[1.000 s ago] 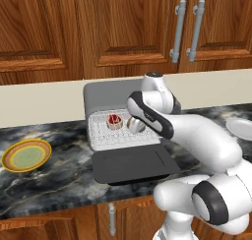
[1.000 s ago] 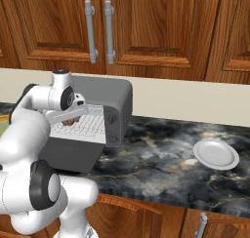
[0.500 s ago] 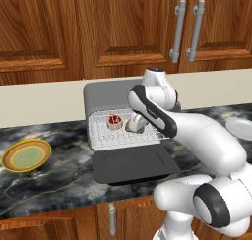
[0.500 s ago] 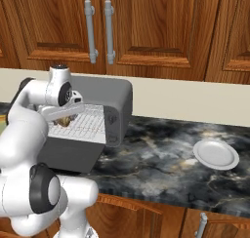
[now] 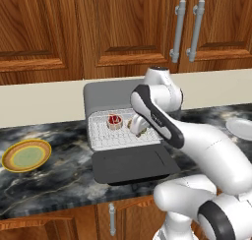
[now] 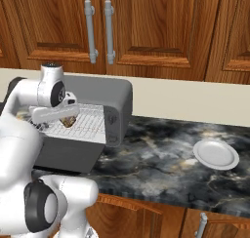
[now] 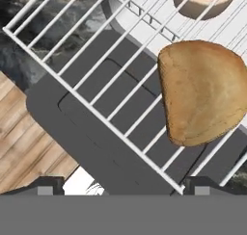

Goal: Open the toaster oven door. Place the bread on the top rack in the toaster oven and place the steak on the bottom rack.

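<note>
Hand view: pincer released, its fingertips cut off at the frame's bottom, nothing held. Bread lies on the pulled-out rack just ahead; steak, beyond it, is cropped. Below: open toaster oven door, dark marbled tabletop, wooden cabinets.

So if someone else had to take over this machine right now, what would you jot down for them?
Tool: open, holding nothing, hovering over the pulled-out rack.
Toaster oven door: down flat on the counter, open.
Bread: lies on the pulled-out wire rack, free of the tool.
Steak: sits on a lower rack, under the pulled-out one's wires, beyond the bread.
Yellow-green plate and white plate: bare on the counter.
Done: door open, both foods in the toaster oven.
Left: check that bread is on top and steak below, then withdraw.
</note>
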Controlling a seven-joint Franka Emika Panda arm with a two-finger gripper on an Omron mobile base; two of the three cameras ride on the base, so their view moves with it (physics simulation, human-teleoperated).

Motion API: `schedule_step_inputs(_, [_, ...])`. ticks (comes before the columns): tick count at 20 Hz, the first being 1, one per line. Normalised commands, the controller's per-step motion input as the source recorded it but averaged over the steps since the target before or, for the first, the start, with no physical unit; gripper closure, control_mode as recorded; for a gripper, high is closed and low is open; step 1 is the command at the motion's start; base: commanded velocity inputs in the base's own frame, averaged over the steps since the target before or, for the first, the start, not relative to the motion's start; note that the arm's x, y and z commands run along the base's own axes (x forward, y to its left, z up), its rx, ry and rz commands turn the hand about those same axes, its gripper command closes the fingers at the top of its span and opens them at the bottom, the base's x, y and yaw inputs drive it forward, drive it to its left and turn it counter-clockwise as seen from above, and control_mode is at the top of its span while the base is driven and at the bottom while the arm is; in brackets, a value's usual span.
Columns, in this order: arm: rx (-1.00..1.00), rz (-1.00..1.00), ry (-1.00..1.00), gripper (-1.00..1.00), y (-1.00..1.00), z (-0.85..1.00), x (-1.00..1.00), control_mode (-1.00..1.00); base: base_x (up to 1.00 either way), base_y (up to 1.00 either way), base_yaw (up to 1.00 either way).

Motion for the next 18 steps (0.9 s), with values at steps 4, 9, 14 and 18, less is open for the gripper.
schedule_step_inputs(4, [0.0, -0.28, 0.02, -1.0, 0.15, -0.03, -0.49, -1.0, 0.0, 0.0, 0.0])
schedule_step_inputs(9, [0.0, -0.34, 0.02, -1.0, 0.2, -0.32, -0.2, -1.0, 0.0, 0.0, 0.0])
schedule_step_inputs(14, [0.0, -0.34, 0.13, -1.0, 0.15, -0.32, 0.03, -1.0, 0.0, 0.0, 0.0])
schedule_step_inputs(18, [0.0, -0.29, 0.06, -1.0, 0.05, -0.34, 0.1, -1.0, 0.0, 0.0, 0.0])
